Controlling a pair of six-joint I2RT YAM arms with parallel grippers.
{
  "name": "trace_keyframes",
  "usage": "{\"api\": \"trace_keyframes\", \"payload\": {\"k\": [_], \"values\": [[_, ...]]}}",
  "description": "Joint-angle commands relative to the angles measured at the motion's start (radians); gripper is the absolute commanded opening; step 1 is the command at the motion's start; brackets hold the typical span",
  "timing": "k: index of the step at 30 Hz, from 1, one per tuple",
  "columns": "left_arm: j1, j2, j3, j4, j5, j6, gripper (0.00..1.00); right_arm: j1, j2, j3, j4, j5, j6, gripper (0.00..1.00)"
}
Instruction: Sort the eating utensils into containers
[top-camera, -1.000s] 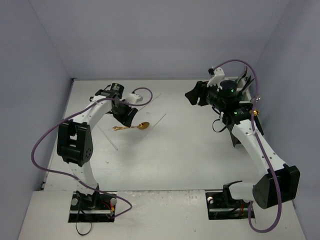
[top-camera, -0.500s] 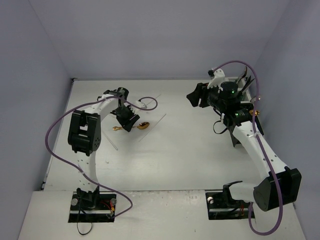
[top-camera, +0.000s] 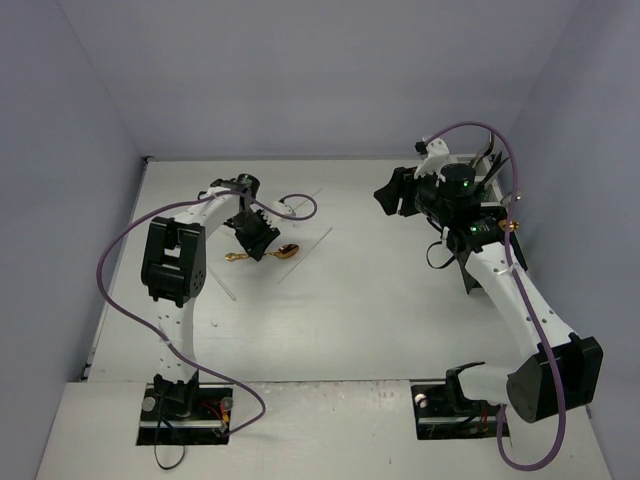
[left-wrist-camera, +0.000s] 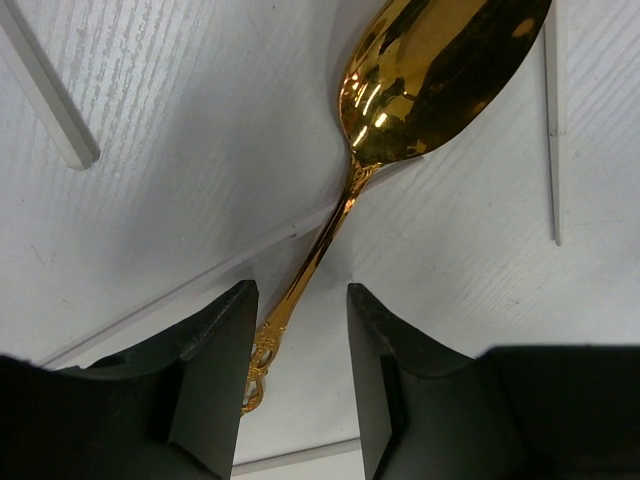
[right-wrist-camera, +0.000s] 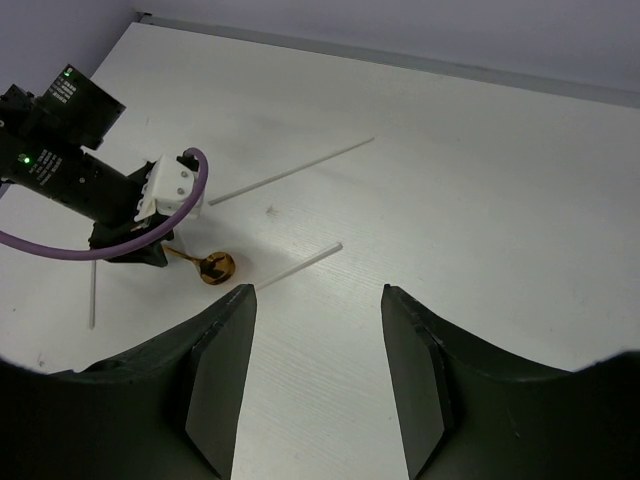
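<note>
A gold spoon (left-wrist-camera: 440, 70) lies on the white table, also seen from above as the spoon (top-camera: 285, 251). Its ornate handle (left-wrist-camera: 268, 345) runs down between the fingers of my left gripper (left-wrist-camera: 300, 295), close against the left finger (left-wrist-camera: 215, 350). A gap shows on the other side, so the jaws stand open around it. From above, the left gripper (top-camera: 260, 240) sits low over the handle. My right gripper (right-wrist-camera: 315, 293) hangs open and empty high over the table, at the back right (top-camera: 390, 193). The containers are mostly hidden behind the right arm.
Pale chopsticks lie scattered around the spoon: one (right-wrist-camera: 298, 265) just right of it, one (right-wrist-camera: 290, 172) farther back, one (right-wrist-camera: 92, 295) to the left. A gold utensil tip (top-camera: 512, 226) pokes out beside the right arm near the right wall.
The left gripper has come down over the spoon's handle and its jaws have narrowed. The left arm's elbow swung right. The right arm barely moved.
</note>
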Motion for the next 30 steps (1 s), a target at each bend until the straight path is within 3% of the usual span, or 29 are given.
{"api": "trace_keyframes", "payload": {"k": [1, 5, 8, 14, 19, 26, 30], "values": [[-0.003, -0.049, -0.022, -0.013, 0.029, 0.019, 0.37, -0.008, -0.027, 0.033, 0.047, 0.008, -0.015, 0.50], [-0.013, -0.049, -0.052, 0.016, 0.012, -0.011, 0.36, -0.008, -0.021, 0.037, 0.047, 0.006, -0.011, 0.50], [-0.037, -0.053, -0.078, 0.050, -0.025, -0.060, 0.21, -0.008, -0.030, 0.038, 0.046, 0.014, -0.015, 0.49], [-0.077, -0.090, -0.159, 0.147, -0.109, -0.152, 0.01, -0.009, -0.034, 0.041, 0.046, 0.017, -0.017, 0.48], [-0.077, -0.134, -0.180, 0.153, -0.096, -0.217, 0.00, -0.008, -0.041, 0.050, 0.046, 0.013, -0.012, 0.47], [-0.080, -0.342, -0.133, 0.132, -0.008, -0.355, 0.00, -0.007, -0.059, 0.076, 0.047, 0.001, 0.013, 0.45], [-0.087, -0.457, -0.053, 0.125, 0.016, -0.488, 0.00, -0.004, -0.052, 0.110, 0.048, -0.021, 0.088, 0.52]]}}
